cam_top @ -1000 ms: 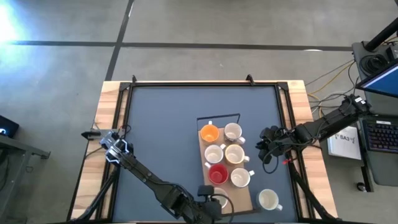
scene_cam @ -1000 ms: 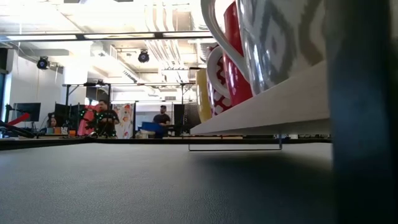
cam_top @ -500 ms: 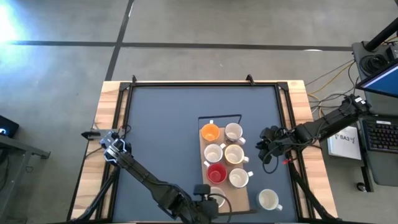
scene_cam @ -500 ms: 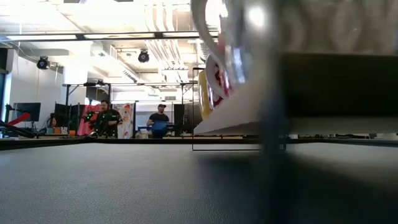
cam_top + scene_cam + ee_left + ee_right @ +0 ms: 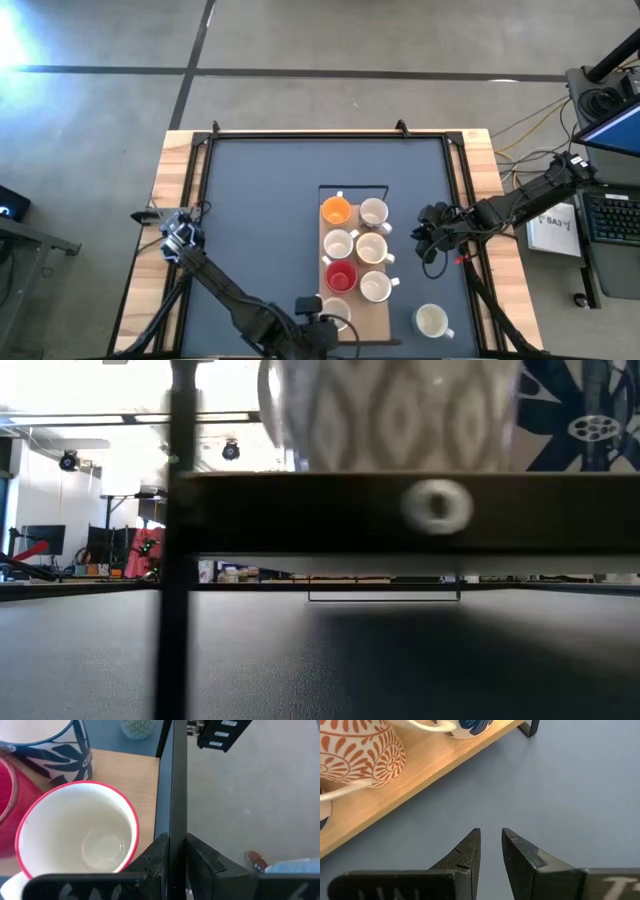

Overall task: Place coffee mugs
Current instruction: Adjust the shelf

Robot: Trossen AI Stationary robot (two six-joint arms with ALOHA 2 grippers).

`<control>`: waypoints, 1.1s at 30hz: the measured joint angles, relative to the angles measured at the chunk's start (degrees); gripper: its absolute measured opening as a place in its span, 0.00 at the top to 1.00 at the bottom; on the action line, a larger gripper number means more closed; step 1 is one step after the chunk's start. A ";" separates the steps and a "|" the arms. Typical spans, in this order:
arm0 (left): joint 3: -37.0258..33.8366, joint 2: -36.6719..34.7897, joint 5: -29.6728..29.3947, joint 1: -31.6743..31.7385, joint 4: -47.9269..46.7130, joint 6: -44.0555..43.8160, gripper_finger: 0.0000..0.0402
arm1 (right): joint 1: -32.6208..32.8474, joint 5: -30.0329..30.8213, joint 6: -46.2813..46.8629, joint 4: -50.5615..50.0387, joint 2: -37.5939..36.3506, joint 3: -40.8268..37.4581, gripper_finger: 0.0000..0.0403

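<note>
A wooden tray [image 5: 385, 318] with black metal end frames stands mid-table and carries several coffee mugs: orange [image 5: 336, 211], red [image 5: 341, 276] and white ones [image 5: 371, 248]. One more white mug [image 5: 432, 320] stands alone on the mat, right of the tray. My left gripper [image 5: 312, 318] is at the tray's near end, shut on the frame's thin black bar; a red-rimmed white mug [image 5: 75, 835] sits just beside it. My right gripper [image 5: 430, 235] waits right of the tray, slightly open [image 5: 490, 845], above bare mat. My left gripper pinches the thin black bar [image 5: 172, 795] of the tray's near end frame between its two fingers [image 5: 155, 855]. The bar runs on away from the fingers, along them. The tray's far end frame [image 5: 380, 596] rests on the mat; whether the near end is raised I cannot tell.
The dark mat [image 5: 260, 220] fills a wooden table with raised black rails [image 5: 330, 135] around it. Bare mat lies left of and beyond the tray. A keyboard and cables [image 5: 610, 215] sit off the table's right side. The tray's near end frame hides the people far back in the room in the low view.
My left gripper has moved toward the table's left, still shut on the bar. The tray's near end has swung leftward with it while the far end has roughly stayed, so the tray has turned about on the mat. The lone white mug and my right arm have kept still.
</note>
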 joint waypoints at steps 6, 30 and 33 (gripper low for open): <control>0.89 -0.14 -2.79 -1.58 -4.51 -4.74 0.91 | 0.01 0.00 -0.04 -0.01 0.00 0.00 0.83; 0.91 -0.90 -7.41 -4.93 -10.55 -16.30 0.90 | 0.00 0.00 -0.04 -0.01 0.00 0.02 0.83; 0.91 -0.92 -7.39 -5.20 -10.81 -16.78 0.90 | 0.00 0.00 -0.04 0.01 0.00 0.00 0.83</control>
